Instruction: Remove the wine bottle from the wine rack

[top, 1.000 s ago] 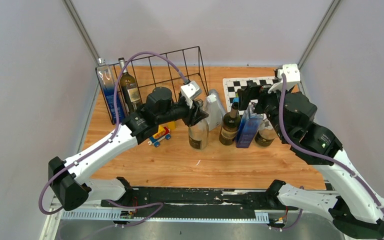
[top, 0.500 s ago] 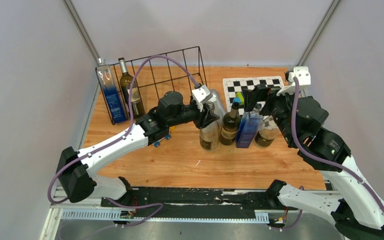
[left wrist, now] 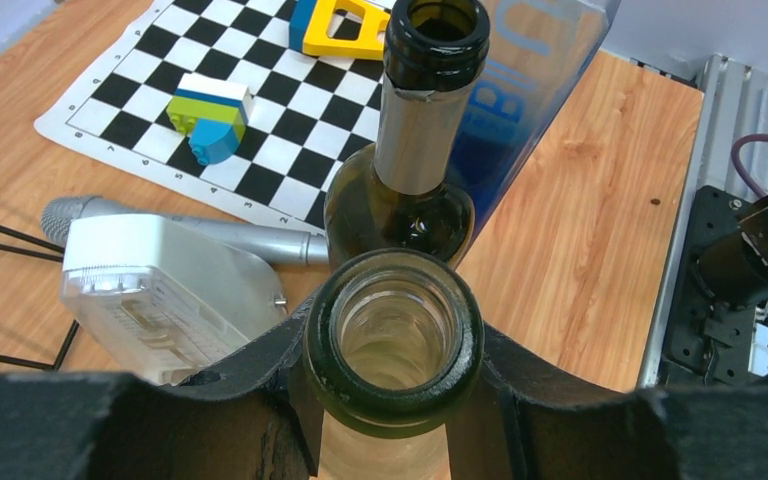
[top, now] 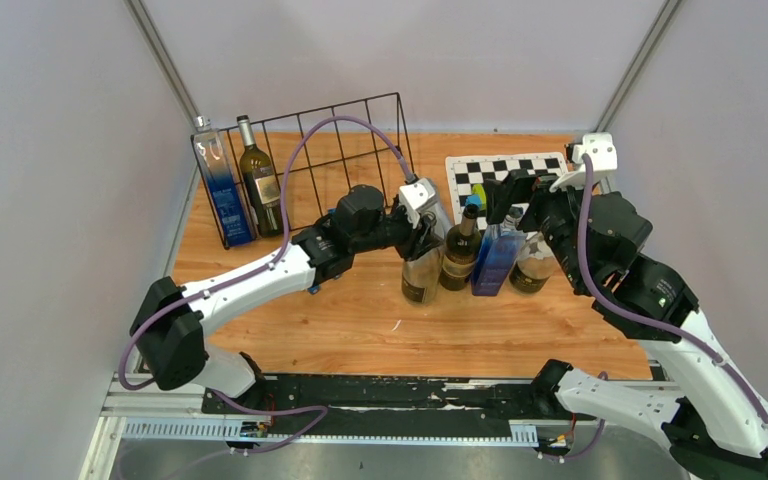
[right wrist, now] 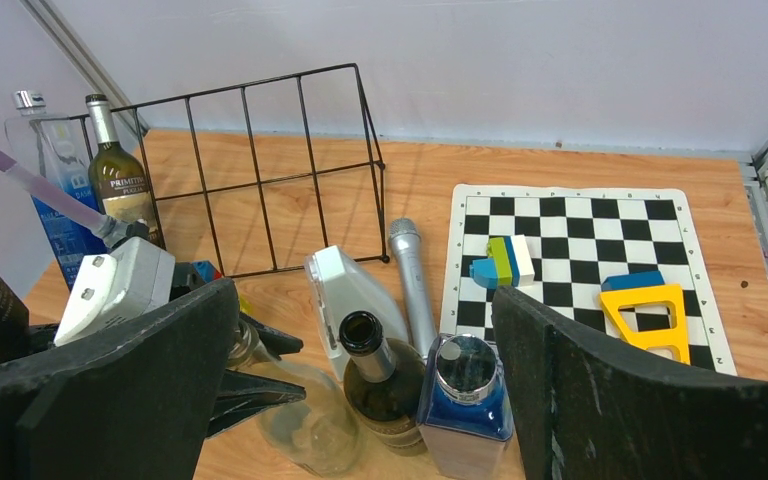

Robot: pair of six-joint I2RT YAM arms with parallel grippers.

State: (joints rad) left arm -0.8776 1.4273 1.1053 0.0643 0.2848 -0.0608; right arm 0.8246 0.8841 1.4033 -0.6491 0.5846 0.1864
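Note:
The black wire wine rack (top: 345,150) stands at the back left; it also shows in the right wrist view (right wrist: 260,170). At its left end stand a green wine bottle (top: 261,182) (right wrist: 120,185) and a tall blue-tinted bottle (top: 220,190). My left gripper (top: 422,232) (left wrist: 393,345) is shut on the neck of a clear glass bottle (top: 421,272) (right wrist: 305,420), upright, off the rack and right beside a dark bottle (top: 460,252) (left wrist: 423,130). My right gripper (top: 513,195) (right wrist: 365,400) is wide open and empty above a blue square bottle (top: 498,252) (right wrist: 467,400).
A white device (left wrist: 160,300) and a silver microphone (right wrist: 410,280) lie behind the bottles. The chessboard mat (top: 550,165) carries toy blocks (right wrist: 503,262) and a yellow frame (right wrist: 655,315). Another bottle (top: 532,272) stands right of the blue one.
My left gripper carried the clear bottle rightward to beside the dark bottle. My right arm drew back to the right a little, then held still.

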